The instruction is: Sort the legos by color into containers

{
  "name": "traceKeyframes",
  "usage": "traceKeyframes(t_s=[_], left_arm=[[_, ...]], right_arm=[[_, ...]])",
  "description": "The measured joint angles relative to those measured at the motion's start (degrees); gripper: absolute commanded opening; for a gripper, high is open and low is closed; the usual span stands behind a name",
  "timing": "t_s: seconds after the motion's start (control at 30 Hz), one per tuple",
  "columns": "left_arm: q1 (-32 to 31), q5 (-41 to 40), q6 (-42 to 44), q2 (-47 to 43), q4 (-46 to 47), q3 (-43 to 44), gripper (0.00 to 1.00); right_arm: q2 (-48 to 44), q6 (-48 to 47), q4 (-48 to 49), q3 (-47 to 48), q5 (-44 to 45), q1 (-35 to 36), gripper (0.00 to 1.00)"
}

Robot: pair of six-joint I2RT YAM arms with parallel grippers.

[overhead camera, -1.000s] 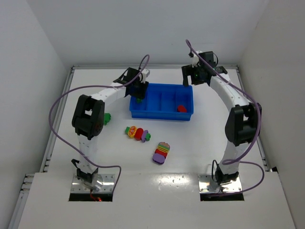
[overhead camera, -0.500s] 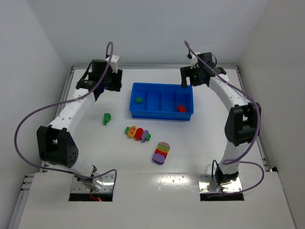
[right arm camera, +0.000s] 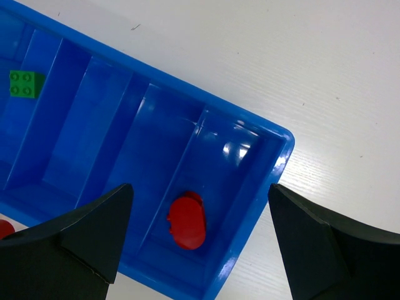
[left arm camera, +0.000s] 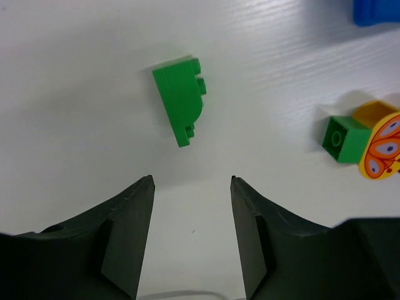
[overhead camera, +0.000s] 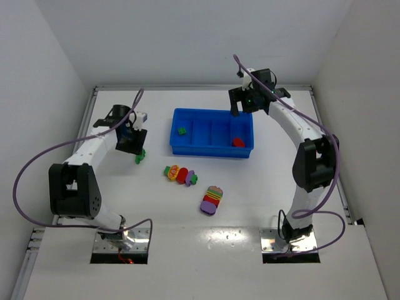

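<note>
The blue tray [overhead camera: 212,149] has four containers side by side. A green lego [overhead camera: 181,131] lies in the leftmost one and a red lego [overhead camera: 238,142] in the rightmost. My left gripper [overhead camera: 135,146] hovers open and empty just behind a loose green lego [overhead camera: 140,155], which lies ahead of the open jaws [left arm camera: 181,103]. Two multicoloured clumps [overhead camera: 180,174] [overhead camera: 212,200] lie on the table in front of the tray. My right gripper [overhead camera: 242,110] hangs open and empty over the tray's right end, with the red lego [right arm camera: 187,222] below it.
White walls close in the table on the left, back and right. In the left wrist view a green brick [left arm camera: 345,139] joined to an orange butterfly piece [left arm camera: 382,149] lies to the right, and the tray's corner [left arm camera: 377,11] shows at the top right.
My left gripper let go of a green lego in the leftmost compartment, swung out to the far left, then came down behind the loose green lego. The right gripper shifted slightly left.
</note>
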Motion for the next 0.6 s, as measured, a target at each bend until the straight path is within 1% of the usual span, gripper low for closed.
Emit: traceKeyframes(t_s=[0.2, 0.37, 0.6], left_arm=[[1.1, 0.5, 0.6, 0.3, 0.1, -3.6, 0.58], [1.6, 0.7, 0.0, 3.9, 2.1, -4.0, 0.58], [1.7, 1.2, -2.6, 9.7, 5.9, -4.1, 0.55]], right_arm=[[0.0, 0.0, 0.0, 0.0, 0.1, 0.2, 0.89], [0.0, 0.0, 0.3, -0.2, 0.1, 0.2, 0.89], [0.0, 0.0, 0.4, -0.9, 0.1, 0.1, 0.89]])
